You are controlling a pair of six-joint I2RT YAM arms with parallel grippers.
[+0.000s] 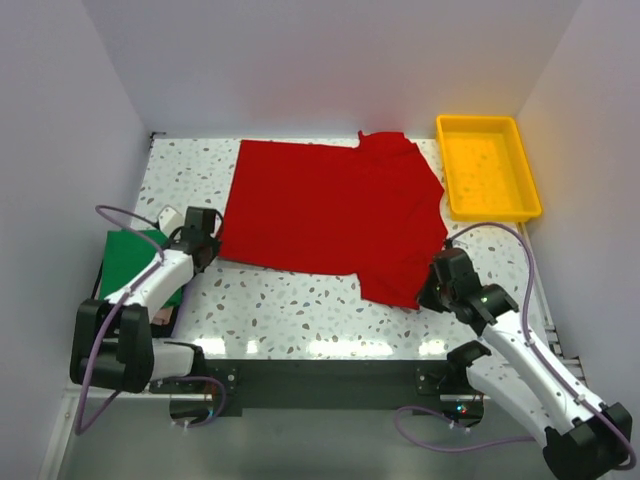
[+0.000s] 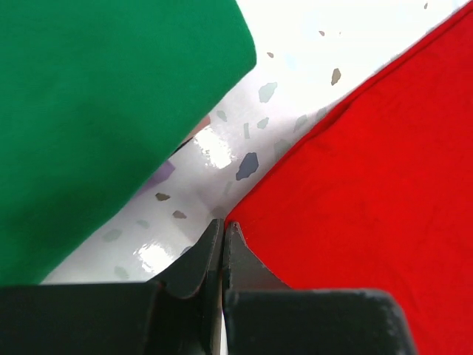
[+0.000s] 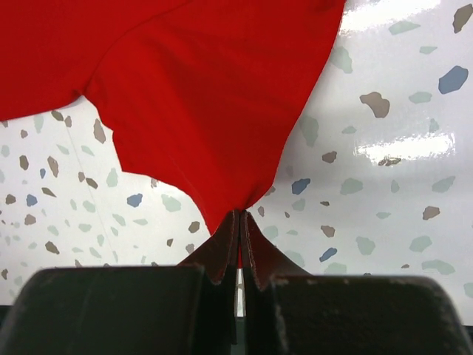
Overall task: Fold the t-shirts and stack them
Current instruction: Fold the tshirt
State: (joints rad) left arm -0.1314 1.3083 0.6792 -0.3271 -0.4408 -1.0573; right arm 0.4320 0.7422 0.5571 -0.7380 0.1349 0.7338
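The red t-shirt [image 1: 330,215] lies spread flat across the middle of the speckled table [image 1: 290,305]. The dark green t-shirt [image 1: 135,255] lies folded at the table's left edge. My left gripper [image 1: 207,243] sits at the red shirt's near left corner. In the left wrist view its jaws [image 2: 223,225] are shut, with the corner of the red cloth [image 2: 369,185] at their tips and the green cloth [image 2: 96,111] to the left. My right gripper [image 1: 432,290] is shut on the near right corner, and red cloth [image 3: 222,89] shows between the jaws [image 3: 242,216].
A yellow plastic tray [image 1: 495,213] stands at the back right, just beyond the red shirt's right side. White walls close in the table at the back and on both sides. Bare speckled tabletop runs along the near edge between the two arms.
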